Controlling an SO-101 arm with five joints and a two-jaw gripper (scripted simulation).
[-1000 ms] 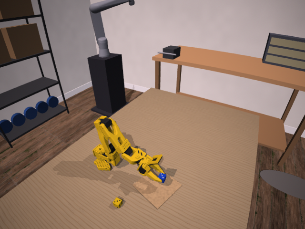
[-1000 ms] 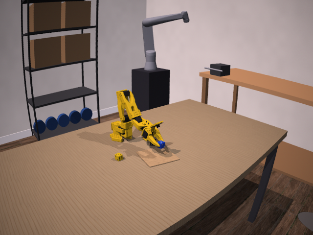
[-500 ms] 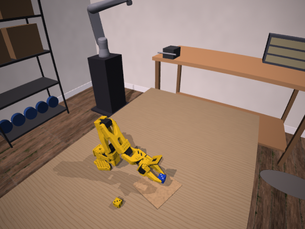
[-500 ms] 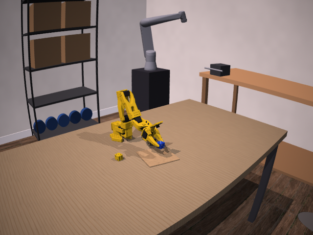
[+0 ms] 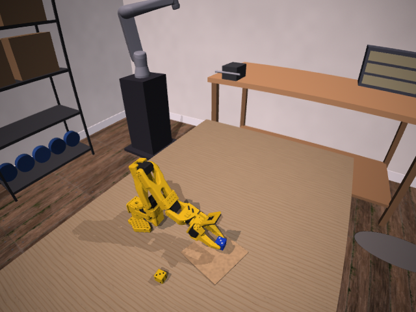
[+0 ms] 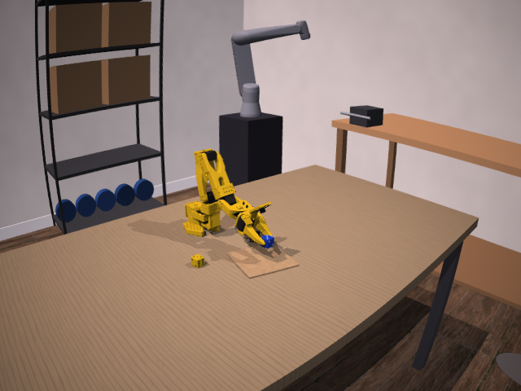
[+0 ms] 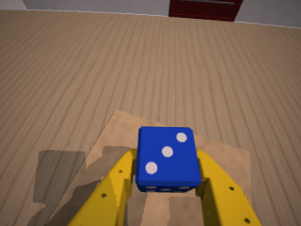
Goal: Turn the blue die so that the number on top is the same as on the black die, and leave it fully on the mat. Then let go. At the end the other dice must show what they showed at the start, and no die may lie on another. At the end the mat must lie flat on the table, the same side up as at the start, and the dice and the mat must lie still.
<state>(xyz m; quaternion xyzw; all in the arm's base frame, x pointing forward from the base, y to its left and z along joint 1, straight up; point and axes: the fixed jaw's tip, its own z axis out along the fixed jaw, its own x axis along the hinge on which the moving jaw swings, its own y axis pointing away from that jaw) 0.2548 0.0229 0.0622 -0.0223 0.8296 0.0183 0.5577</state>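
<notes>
Blue die (image 7: pixel 167 158): cube, white pips, three-pip diagonal face toward wrist camera. Clamped between yellow gripper (image 7: pixel 166 188) jaws, above tan mat (image 5: pixel 218 263) far edge.

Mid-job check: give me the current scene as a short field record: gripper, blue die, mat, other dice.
gripper: shut on the blue die, low over the mat
blue die: between the fingers, over the mat's far part; the face toward the wrist camera shows three pips
mat: flat on the table, just in front of the arm
yellow die: on the table, off the mat, apart from it
black die: not visible in any view
</notes>
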